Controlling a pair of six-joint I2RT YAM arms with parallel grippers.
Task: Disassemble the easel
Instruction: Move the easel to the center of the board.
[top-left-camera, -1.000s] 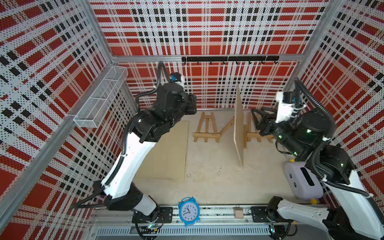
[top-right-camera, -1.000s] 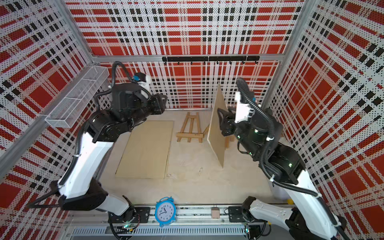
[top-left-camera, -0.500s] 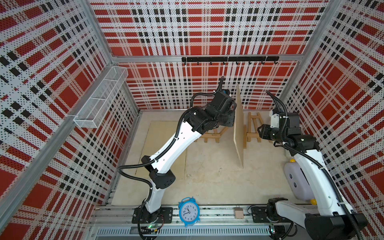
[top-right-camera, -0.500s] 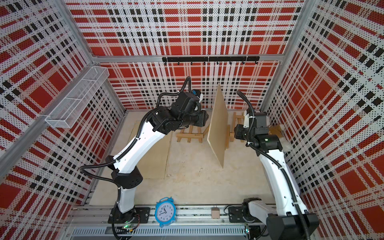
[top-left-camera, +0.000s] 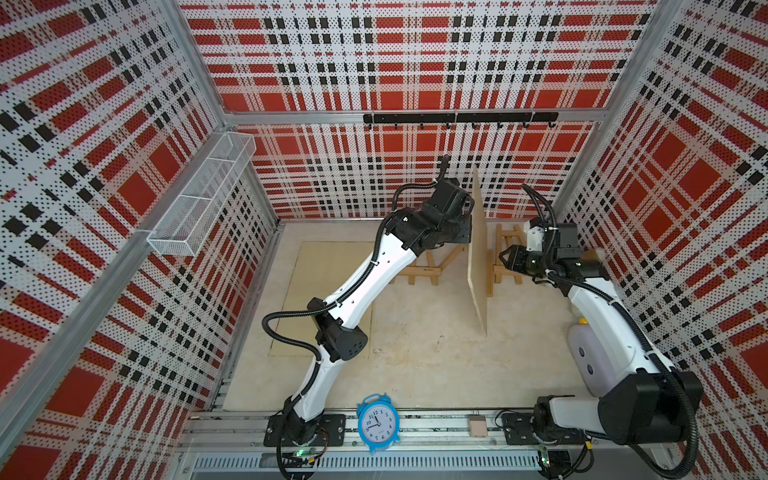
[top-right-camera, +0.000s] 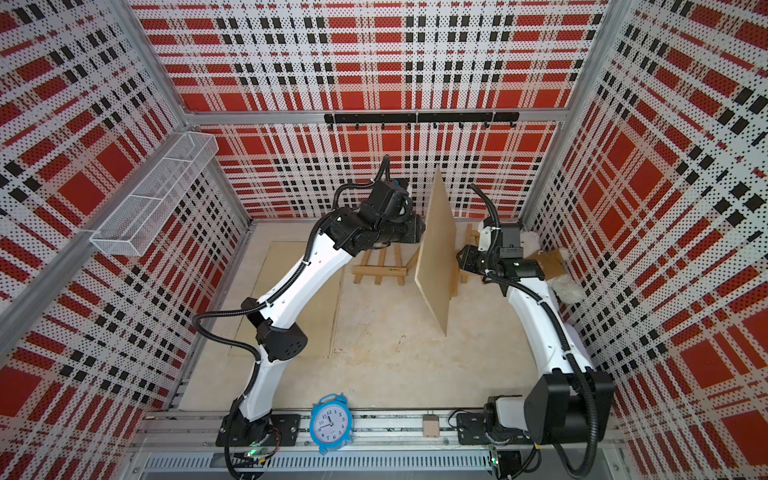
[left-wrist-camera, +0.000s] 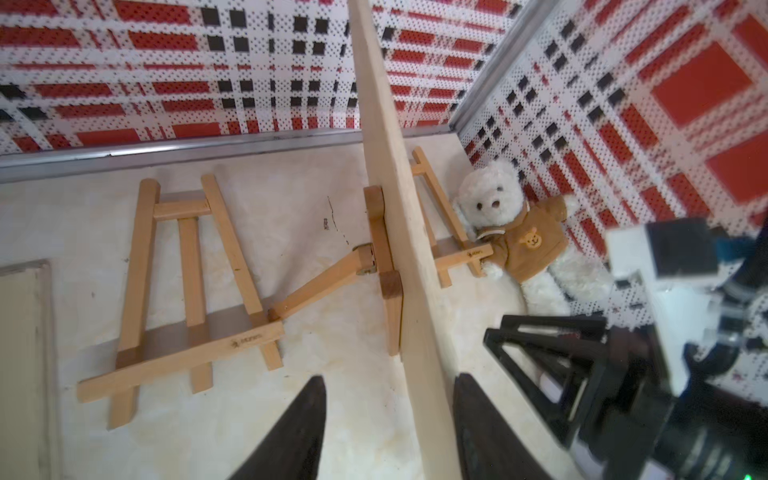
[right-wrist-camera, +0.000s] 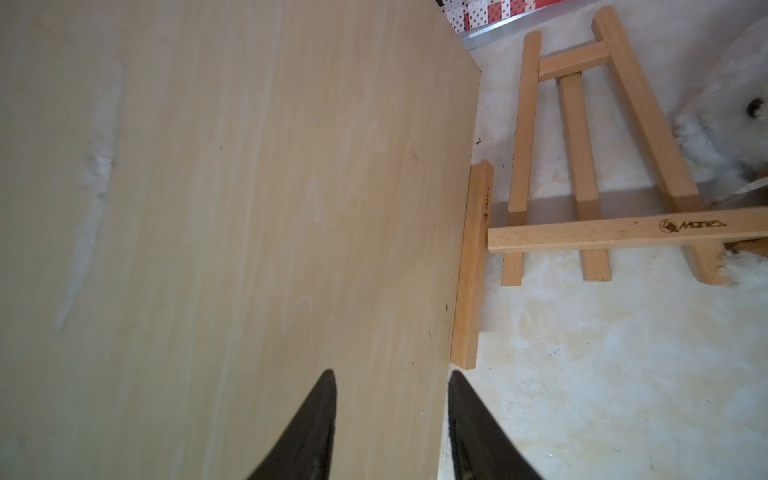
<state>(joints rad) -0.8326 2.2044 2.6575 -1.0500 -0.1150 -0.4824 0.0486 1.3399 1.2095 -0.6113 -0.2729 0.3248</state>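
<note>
Jaws of the left gripper (left-wrist-camera: 389, 377) are standing apart, straddling the thin edge of the wooden board (left-wrist-camera: 417, 332). One jaw is sitting close against the board. The other is standing clear of it, with bare tabletop (left-wrist-camera: 291, 216) showing in the gap.

Jaws of the right gripper (right-wrist-camera: 392, 372) are gaping at a middling width and clamping nothing. They are pointing at the board's opposite face, one jaw showing in front of that face and the other past its edge. Whether either is touching the wood I cannot tell.

The board is standing upright on edge between the two arms, near the back wall. The upright easel (left-wrist-camera: 380, 232) is pressing flat against it, and its hinged rear leg is slanting down toward a second easel (left-wrist-camera: 187, 359) lying flat.

A third easel (right-wrist-camera: 582, 235) is lying flat on the board's other side, right against a white teddy bear (left-wrist-camera: 494, 199) in a brown shirt in the back corner.

Farther out, a pale panel (top-left-camera: 311, 291) is lying flat at the left, and a blue alarm clock (top-left-camera: 377, 424) is standing on the front rail.
</note>
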